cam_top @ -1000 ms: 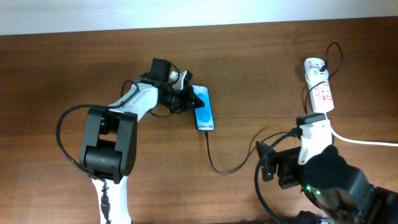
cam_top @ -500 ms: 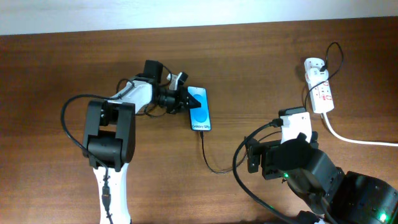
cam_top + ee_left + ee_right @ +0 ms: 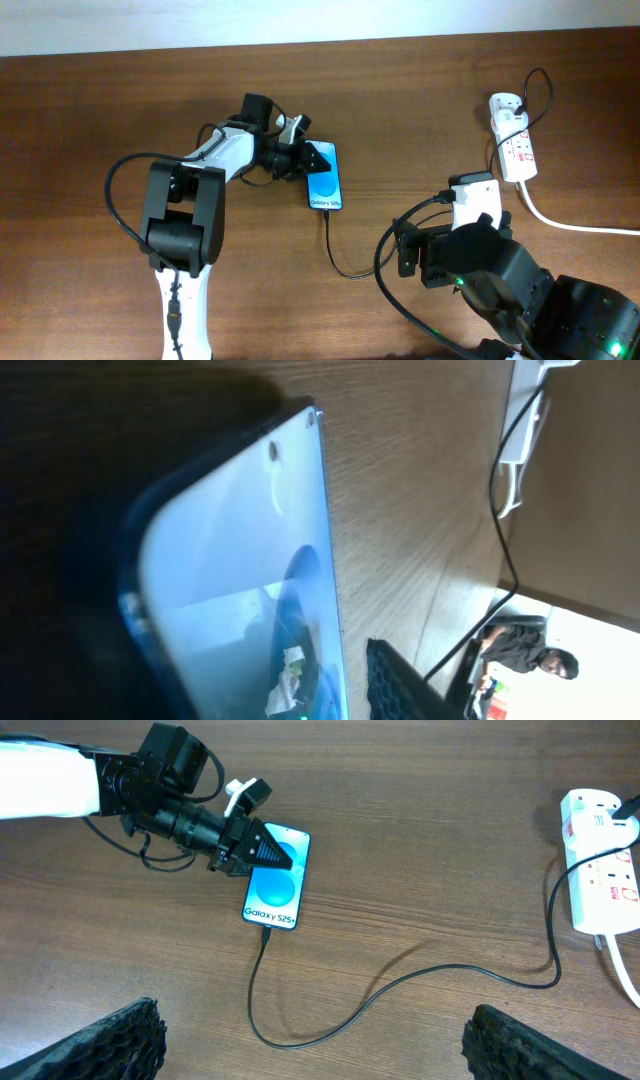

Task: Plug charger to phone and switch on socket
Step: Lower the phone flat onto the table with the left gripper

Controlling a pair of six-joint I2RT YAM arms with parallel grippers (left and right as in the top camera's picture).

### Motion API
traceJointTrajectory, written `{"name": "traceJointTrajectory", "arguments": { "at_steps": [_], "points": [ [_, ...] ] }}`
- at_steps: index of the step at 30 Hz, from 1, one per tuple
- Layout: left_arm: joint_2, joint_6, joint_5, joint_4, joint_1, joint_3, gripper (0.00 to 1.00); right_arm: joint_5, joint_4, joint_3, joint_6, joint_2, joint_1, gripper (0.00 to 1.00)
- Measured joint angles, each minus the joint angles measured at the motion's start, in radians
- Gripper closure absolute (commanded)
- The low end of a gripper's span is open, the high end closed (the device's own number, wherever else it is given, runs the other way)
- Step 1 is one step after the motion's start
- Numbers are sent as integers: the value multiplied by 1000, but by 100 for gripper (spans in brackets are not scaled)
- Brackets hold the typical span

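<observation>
The phone lies flat on the table with its blue screen up, and also shows in the right wrist view and the left wrist view. My left gripper has its black fingers on the phone's top end and is opening there. The charger, a thin black cable, has its tip in the phone's bottom end and runs right across the table to the socket. My right gripper is wide open and empty above the cable, well short of the socket.
The socket's thick white cord runs off the right edge. A loop of black cable rises at the socket's far end. My right arm hides part of the cable in the overhead view. A pale wall borders the table's far edge.
My right arm moved left and back from near the socket, then stopped. My left gripper swung a little left, then right again, and the phone's top end turned with it.
</observation>
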Motion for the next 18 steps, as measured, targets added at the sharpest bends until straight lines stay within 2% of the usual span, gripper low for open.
{"name": "traceJointTrajectory", "arguments": {
  "at_steps": [8, 18],
  "points": [
    [-41, -1, -16, -50, -27, 27, 1, 39, 32, 0, 26, 0, 0, 2],
    [-86, -43, -284, -188, -29, 54, 1, 45, 57, 0, 57, 61, 0, 2]
  ]
}}
